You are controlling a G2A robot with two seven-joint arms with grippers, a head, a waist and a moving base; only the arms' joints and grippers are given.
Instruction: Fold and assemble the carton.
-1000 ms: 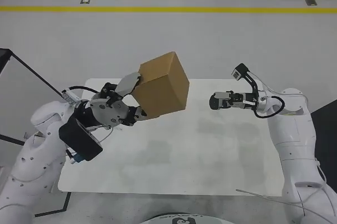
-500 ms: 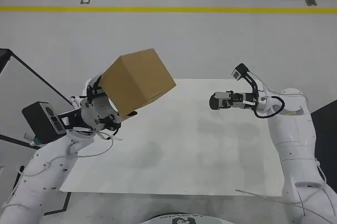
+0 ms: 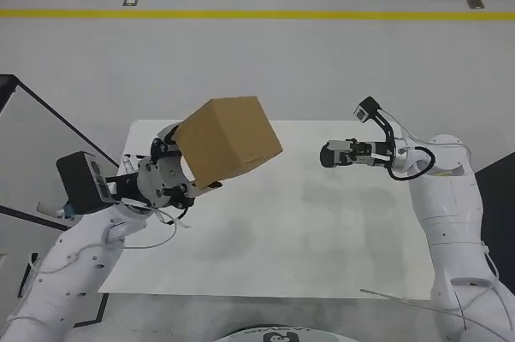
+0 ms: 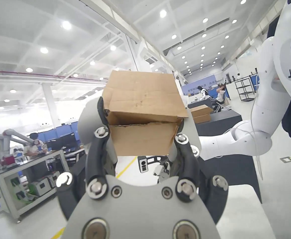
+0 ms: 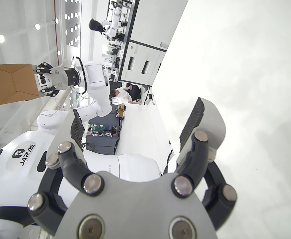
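Pinching the carton point(image 3: 229, 137) by one end, the left end effector point(image 4: 142, 123) holds it tilted, clear above the surface point(image 3: 326, 248). A flap gapes at the grip, so I'd expect slip or crushed board. The right end effector point(image 3: 326, 155), spread and empty, sits well right of the carton and gives no support.

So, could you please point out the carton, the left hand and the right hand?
carton point(image 3: 230, 139), top view, on its upward-facing brown side.
left hand point(image 4: 142, 121), left wrist view, midway between its fingertips, which clamp the carton.
right hand point(image 5: 138, 111), right wrist view, midway between its spread fingertips.
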